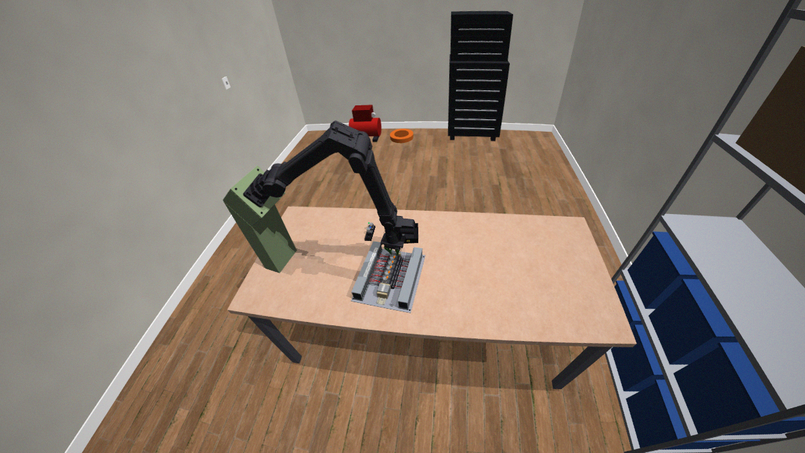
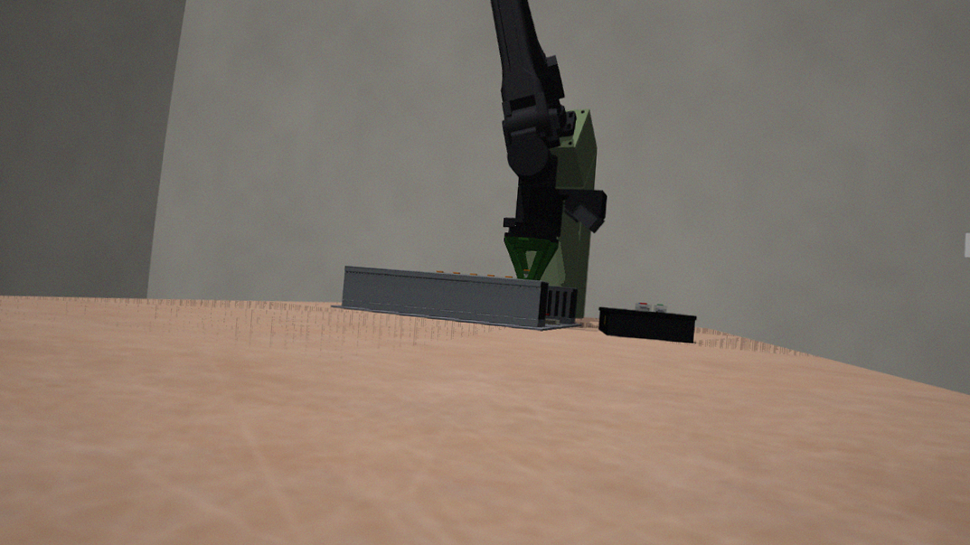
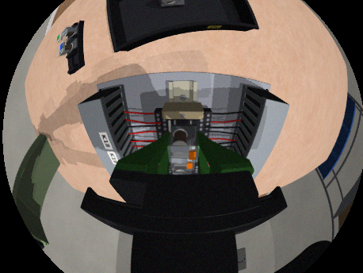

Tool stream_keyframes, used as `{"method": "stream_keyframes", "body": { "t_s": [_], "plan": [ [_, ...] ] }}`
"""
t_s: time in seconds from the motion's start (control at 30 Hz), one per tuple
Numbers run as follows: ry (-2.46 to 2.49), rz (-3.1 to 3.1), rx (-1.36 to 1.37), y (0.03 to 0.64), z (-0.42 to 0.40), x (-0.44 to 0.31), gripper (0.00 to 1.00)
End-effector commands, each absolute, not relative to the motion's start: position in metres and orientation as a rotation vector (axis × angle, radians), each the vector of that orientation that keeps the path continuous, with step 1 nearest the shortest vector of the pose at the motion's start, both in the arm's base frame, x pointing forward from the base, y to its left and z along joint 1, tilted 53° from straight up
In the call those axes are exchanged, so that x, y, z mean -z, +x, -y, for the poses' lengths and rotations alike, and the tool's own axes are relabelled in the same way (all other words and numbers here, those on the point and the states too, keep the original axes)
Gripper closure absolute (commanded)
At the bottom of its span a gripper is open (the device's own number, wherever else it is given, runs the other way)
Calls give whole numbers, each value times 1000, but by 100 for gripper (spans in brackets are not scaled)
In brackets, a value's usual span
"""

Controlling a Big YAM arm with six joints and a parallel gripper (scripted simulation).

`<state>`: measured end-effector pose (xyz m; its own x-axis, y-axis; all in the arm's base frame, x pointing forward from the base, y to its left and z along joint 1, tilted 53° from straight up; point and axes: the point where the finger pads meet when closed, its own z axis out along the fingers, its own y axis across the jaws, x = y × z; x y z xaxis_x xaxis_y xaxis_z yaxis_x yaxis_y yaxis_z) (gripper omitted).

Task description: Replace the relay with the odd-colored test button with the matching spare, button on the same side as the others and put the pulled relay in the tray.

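My gripper (image 1: pixel 391 252) (image 2: pixel 526 276) (image 3: pixel 183 136) is shut on a clear relay (image 3: pixel 182 151) with an orange button, at the row's end near the tray. Its button is on the right in the wrist view, like the neighbouring orange button (image 3: pixel 189 166). In the exterior view its top seems slightly higher than the other relays' orange buttons (image 2: pixel 473 273); its blades and seating are hidden. The black tray (image 2: pixel 648 326) (image 3: pixel 135 40) holds a relay (image 3: pixel 172 1), cut off by the view. The spare rack (image 1: pixel 369 236) (image 3: pixel 76 63) holds relays with green (image 3: pixel 58 37) and blue (image 3: pixel 61 46) buttons.
Grey wire ducts (image 1: pixel 412 278) (image 2: pixel 440 296) (image 3: pixel 269 119) stand on both sides of the relay row. A beige end block (image 1: pixel 383 290) (image 3: pixel 182 111) and red and black wires lie close to the fingers. The green arm pedestal (image 1: pixel 261 224) stands at the table's left.
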<state>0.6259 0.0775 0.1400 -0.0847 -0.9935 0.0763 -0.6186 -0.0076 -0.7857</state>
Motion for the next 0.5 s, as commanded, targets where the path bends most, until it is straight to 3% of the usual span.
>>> {"method": "stream_keyframes", "body": {
  "t_s": [0.0, 0.47],
  "plan": [
    [-1641, -1706, 940, 625, -92, -165, 100],
    [-1637, -1706, 940, 625, -92, -164, 100]
  ]
}}
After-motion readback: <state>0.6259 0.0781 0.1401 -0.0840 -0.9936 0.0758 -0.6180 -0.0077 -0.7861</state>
